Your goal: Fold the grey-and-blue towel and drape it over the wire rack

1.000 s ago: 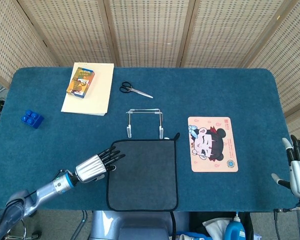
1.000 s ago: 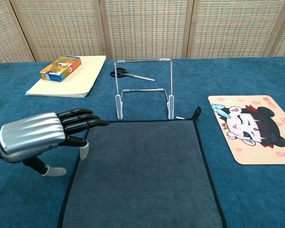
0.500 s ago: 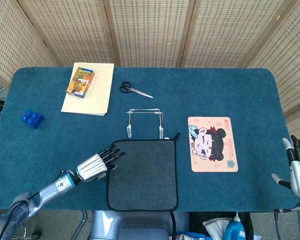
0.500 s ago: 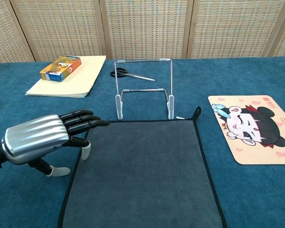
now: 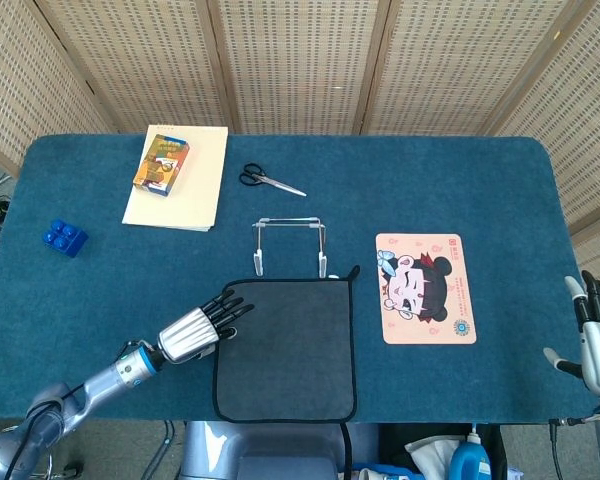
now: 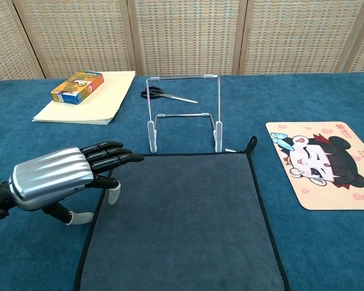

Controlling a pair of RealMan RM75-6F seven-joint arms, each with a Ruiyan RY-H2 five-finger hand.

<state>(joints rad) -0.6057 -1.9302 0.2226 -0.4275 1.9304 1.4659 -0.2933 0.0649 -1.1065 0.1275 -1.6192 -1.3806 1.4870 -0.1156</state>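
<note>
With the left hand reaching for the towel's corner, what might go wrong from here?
1. The left hand is open at the far left corner of the flat towel; its fingers may slide over the thin edge rather than get under it.
2. The wire rack stands just beyond the towel's far edge, so a lift or fold toward it might knock it.
3. The right hand waits far away, so a one-handed fold may skew.
</note>
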